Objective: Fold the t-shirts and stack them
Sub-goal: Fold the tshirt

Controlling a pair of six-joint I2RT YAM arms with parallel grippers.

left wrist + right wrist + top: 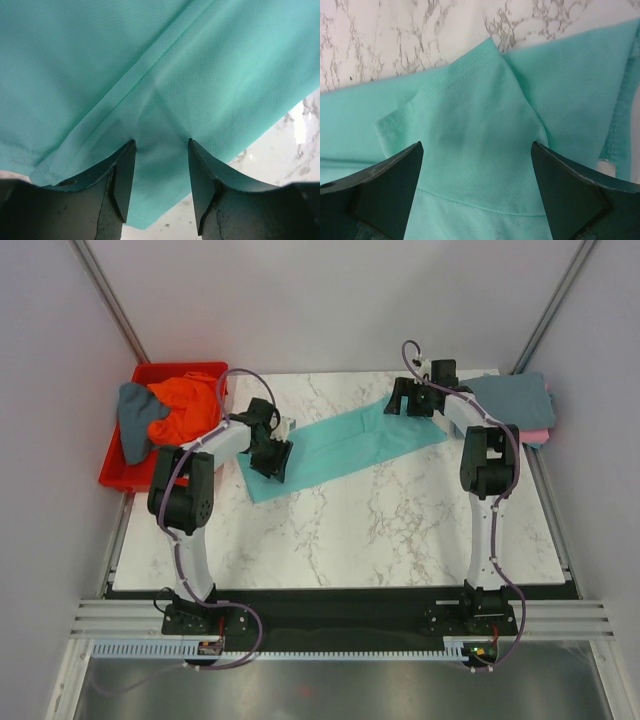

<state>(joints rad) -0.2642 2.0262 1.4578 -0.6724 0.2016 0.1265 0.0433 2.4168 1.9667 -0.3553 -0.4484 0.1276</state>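
- While both arms reach out from the near edge of the marble tabletop (380, 530), the teal-turquoise t-shirt (350, 440) lies on it folded into a long band, slanting from near left to far right.
- At the band's nearer, left end sits the left tool (272, 455). Its wrist view shows it released, the jaws partly apart, with a flap of teal hem lying in the gap between them and creases fanning out from the fingertips (127, 150).
- At the band's farther, right end hangs the right tool (408, 398), released with its jaws spread wide over a seamed corner of the same shirt.
- Left of the tabletop stands a red bin (110, 475) holding the crumpled orange t-shirt (185, 405) and a slate blue-grey t-shirt (135, 420) draped over its far left side.
- On the far right corner another slate blue-grey shirt (510, 395) rests folded on top of the pink t-shirt (540, 435).
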